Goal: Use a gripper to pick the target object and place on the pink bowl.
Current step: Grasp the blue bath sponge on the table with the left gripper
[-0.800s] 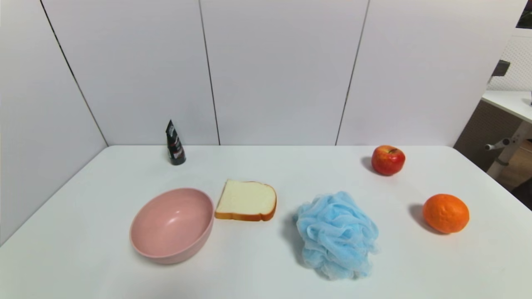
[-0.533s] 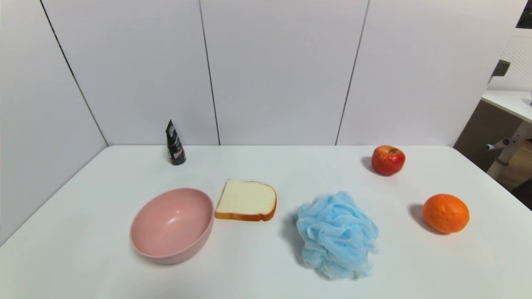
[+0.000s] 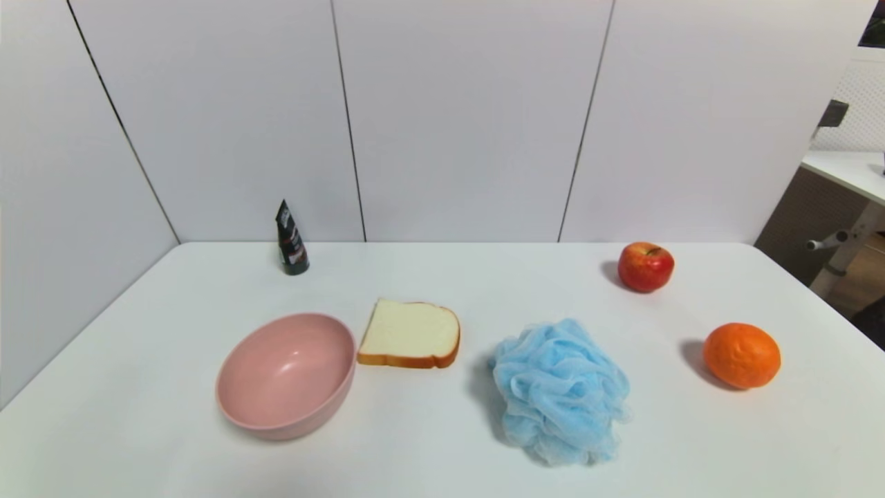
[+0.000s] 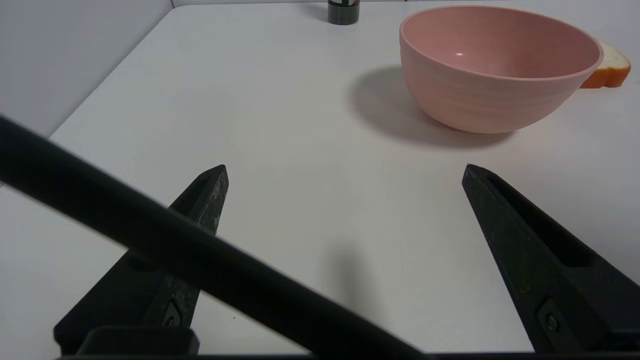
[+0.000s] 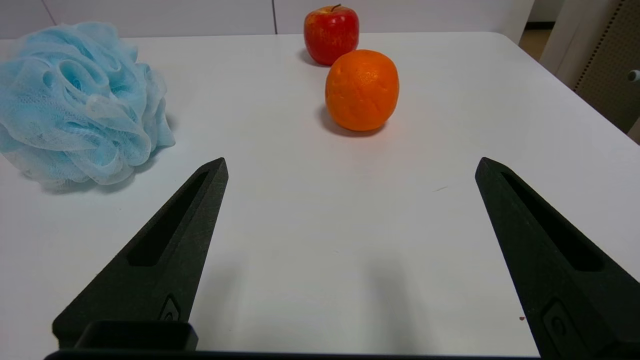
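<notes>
Puff [image 3: 559, 391] sits untouched on the bench [image 3: 442, 456], centre-right, between the bread [image 3: 410, 335] and the orange [image 3: 741, 355]. Pink bowl [image 3: 287, 373] is on the left, just beside the bread, empty. Nothing picked yet, so the step in hand is the reach.

Right gripper [image 5: 350, 165] is parked low at the near edge, spread wide, holding nothing; puff lies ahead of it and off to its left side, orange straight ahead. Left gripper [image 4: 345, 167] is likewise wide open and empty, facing the bowl, with a black cable [image 4: 200, 260] crossing its view.

My read: right arm is the closer one to the puff, though either arm could take it. Come down from above over the middle, keep the gripper fully spread until it is well into the netting, then close hard, since mesh compresses a lot and a shallow pinch may only catch a loose ruffle. Lift clear before crossing over the bread. Steer clear of the orange on approach.

Puff itself: light-blue ruffled netting, fluffy, irregular ball, roughly as wide as the bowl, so it will likely sit proud of the rim.
</notes>
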